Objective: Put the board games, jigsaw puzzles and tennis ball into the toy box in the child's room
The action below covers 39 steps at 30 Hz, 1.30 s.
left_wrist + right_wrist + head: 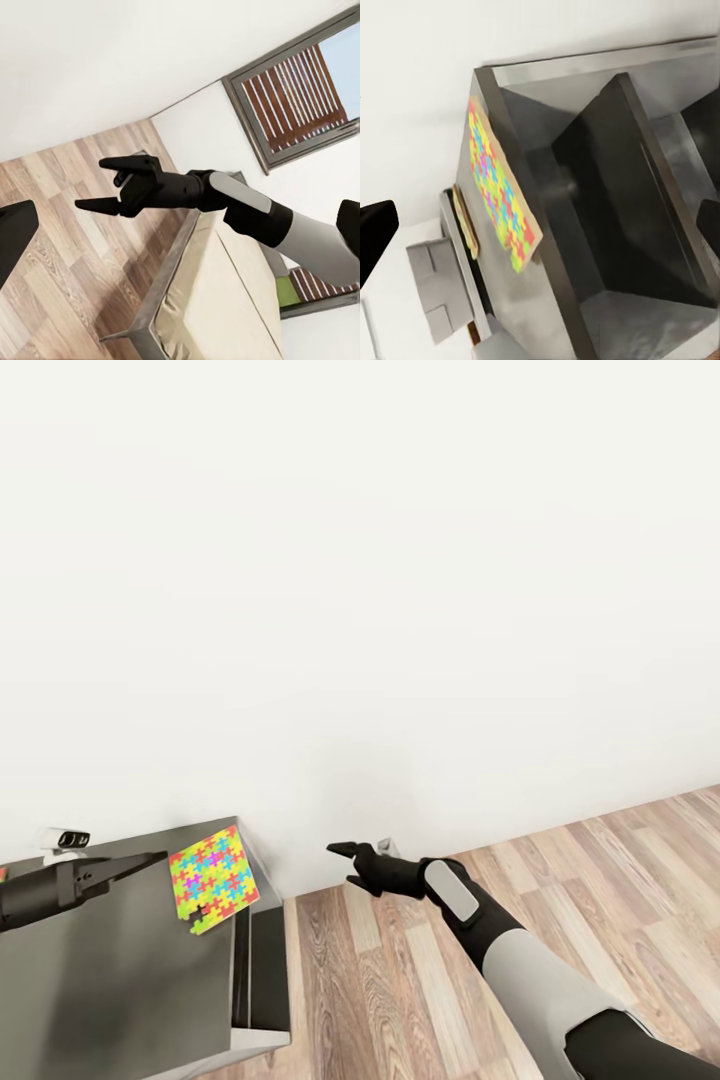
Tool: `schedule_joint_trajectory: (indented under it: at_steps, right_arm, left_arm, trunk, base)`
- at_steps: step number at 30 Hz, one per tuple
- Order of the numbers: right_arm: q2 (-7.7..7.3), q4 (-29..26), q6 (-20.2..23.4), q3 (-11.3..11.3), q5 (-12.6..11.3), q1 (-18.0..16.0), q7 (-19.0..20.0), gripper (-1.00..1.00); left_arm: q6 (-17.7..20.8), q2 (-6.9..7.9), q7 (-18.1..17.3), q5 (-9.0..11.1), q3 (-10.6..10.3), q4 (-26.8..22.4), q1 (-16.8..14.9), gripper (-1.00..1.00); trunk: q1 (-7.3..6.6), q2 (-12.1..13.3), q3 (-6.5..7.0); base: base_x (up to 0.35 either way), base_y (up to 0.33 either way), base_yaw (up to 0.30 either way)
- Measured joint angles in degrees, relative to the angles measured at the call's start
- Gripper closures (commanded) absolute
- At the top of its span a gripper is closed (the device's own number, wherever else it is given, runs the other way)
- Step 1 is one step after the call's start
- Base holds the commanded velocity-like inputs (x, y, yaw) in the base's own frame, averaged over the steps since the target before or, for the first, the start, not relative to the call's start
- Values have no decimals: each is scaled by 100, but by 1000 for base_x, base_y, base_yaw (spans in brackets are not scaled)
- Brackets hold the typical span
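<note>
Risk lies chiefly with the jigsaw puzzle [212,882]: in the head view it is seen lying flat at the far right corner of the table [110,970], with its right corner close to the table's right edge, so a careless sweep by either arm could push it off onto the wood floor [400,980]. The left gripper [150,863] is held low over the dark top, just beside the puzzle's left edge, its arm reaching in from the left; whether its jaws are apart cannot be told here. The right gripper [342,863] is seen out over the floor, well apart from the table, forearm bent and pointing toward the wall, jaws spread with nothing between them.

In the left wrist view, the right gripper [101,182] is confirmed empty, its two fingers parted, with the bed [225,300] and a slatted window [304,90] behind it.

In the right wrist view, the jigsaw puzzle [499,195] is seen on the table [607,172], close to its corner. Beyond it a thin flat item, possibly a board game, is glimpsed, though the angle is too poor for certainty. A misjudged approach from this far side could strike the table's edge.
</note>
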Motion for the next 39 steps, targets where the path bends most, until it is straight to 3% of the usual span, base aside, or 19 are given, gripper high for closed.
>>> schedule_joint_trajectory:
  at_steps: [14,25,39]
  right_arm:
    - [-1,-141,-214,419,15,0,233,-100]
    - [-7,-524,-233,828,64,0,210,-100]
    - [-53,-567,-235,866,83,0,220,-100]
  left_arm:
    - [-18,0,0,40,0,0,0,-100]
    - [-19,0,0,41,0,7,0,-100]
    - [-22,0,0,42,0,17,0,-100]
  trunk:
    - [308,-562,-252]
    - [308,-564,-252]
    - [308,-564,-252]
  base:
    - [0,0,0]
    - [0,0,0]
    - [0,0,34]
